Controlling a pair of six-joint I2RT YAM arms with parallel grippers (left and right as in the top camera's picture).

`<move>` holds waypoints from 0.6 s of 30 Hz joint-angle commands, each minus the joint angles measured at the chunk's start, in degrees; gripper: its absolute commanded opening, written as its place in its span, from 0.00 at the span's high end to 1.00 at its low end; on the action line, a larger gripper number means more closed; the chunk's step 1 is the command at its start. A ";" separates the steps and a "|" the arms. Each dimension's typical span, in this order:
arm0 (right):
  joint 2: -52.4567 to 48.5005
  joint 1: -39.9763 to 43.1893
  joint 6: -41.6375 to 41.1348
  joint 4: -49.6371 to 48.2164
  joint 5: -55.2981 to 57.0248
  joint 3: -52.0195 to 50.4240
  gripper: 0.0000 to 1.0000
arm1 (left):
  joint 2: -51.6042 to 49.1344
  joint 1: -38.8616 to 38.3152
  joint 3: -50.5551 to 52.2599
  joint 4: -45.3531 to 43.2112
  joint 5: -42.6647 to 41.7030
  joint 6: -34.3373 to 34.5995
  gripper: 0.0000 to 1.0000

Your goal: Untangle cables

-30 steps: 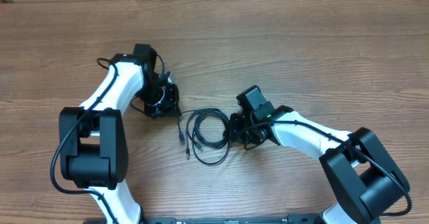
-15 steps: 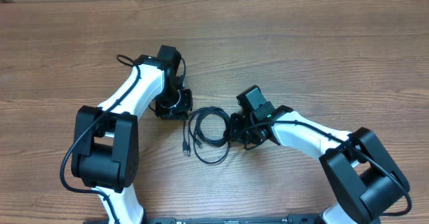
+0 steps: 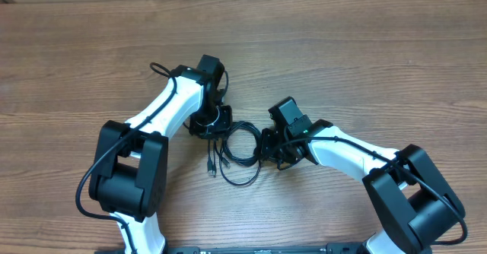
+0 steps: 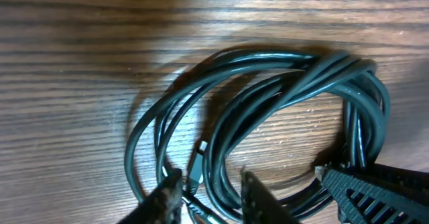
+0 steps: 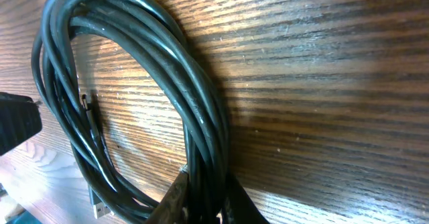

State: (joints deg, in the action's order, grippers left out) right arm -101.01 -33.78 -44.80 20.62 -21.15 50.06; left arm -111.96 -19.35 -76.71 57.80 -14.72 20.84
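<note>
One coil of cables (image 3: 242, 152) lay on the table (image 3: 365, 49) at frame centre, three loose ends (image 3: 211, 166) trailing lower left. Of two grippers, the right gripper (image 3: 266, 149) pinched the bundle (tightly); the left gripper (image 3: 211, 126) stood narrowly parted.

Overhead top-down; wrist cams near cables (image 4: 315, 73)
</note>
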 commanded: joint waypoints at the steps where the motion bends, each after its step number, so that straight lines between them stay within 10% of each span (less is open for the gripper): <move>1: -0.44 -0.02 0.26 -0.20 0.13 -0.35 0.88 | 0.70 -1.07 1.14 -0.22 0.35 0.66 0.64; 18: -0.44 -0.02 0.24 -0.20 0.13 -0.35 0.80 | 0.70 -2.80 13.33 -13.35 0.17 6.64 0.17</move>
State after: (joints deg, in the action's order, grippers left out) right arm -101.01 -33.78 -44.75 20.60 -21.17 50.06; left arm -108.44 -21.78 -66.59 45.34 -16.08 26.02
